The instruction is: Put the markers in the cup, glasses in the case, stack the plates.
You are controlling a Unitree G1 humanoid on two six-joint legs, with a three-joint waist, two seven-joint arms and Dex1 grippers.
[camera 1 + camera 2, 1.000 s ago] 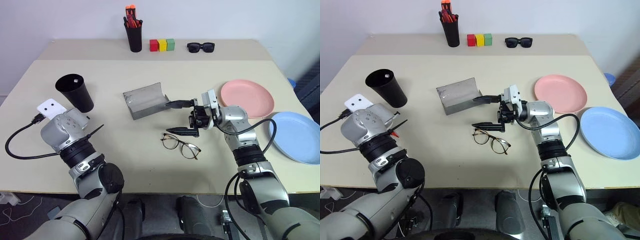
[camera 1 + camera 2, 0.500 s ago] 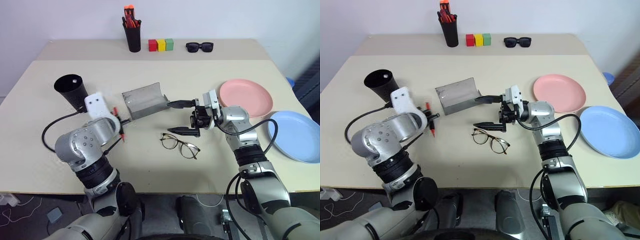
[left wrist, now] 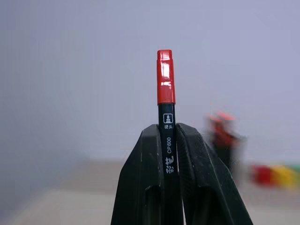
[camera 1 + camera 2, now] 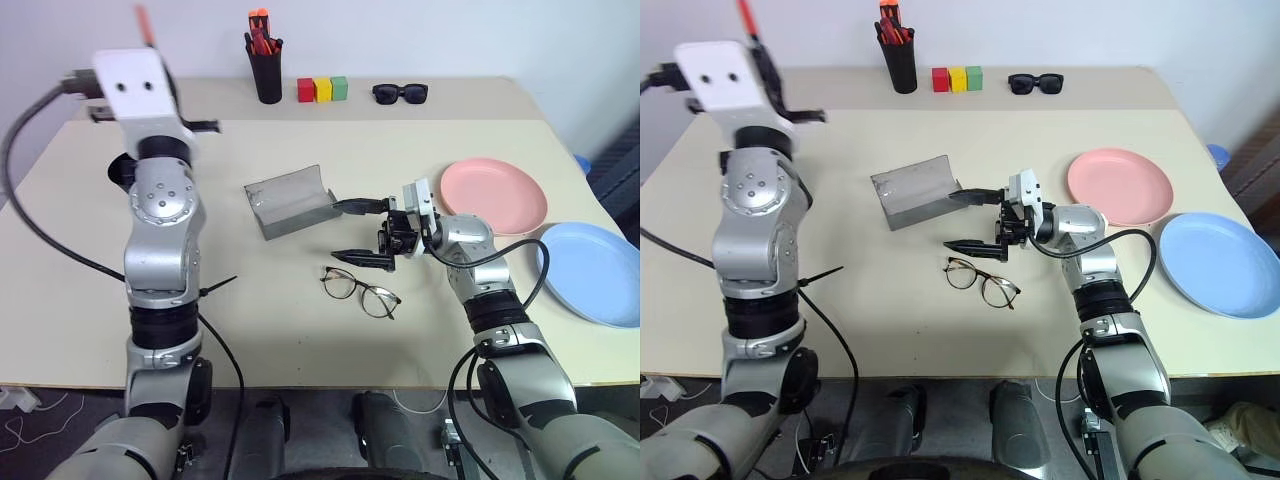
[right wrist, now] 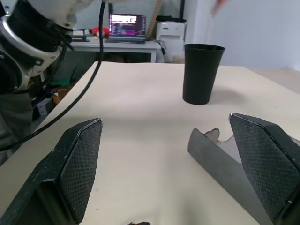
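Left claw (image 3: 169,140) w/ red-capped marker (image 3: 166,93) raised high; right claw (image 4: 358,232) unmoved.

An office or lab room: a beige desk (image 4: 300,330), plain white wall, and a lit laptop (image 5: 127,28) on a side desk.

The raised left arm (image 4: 160,215) hides the cup (behind it); the blue plate (image 4: 592,272) runs off-frame.

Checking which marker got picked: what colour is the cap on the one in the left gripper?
Red, on a black marker clamped in the left gripper; clearest in the left wrist view.
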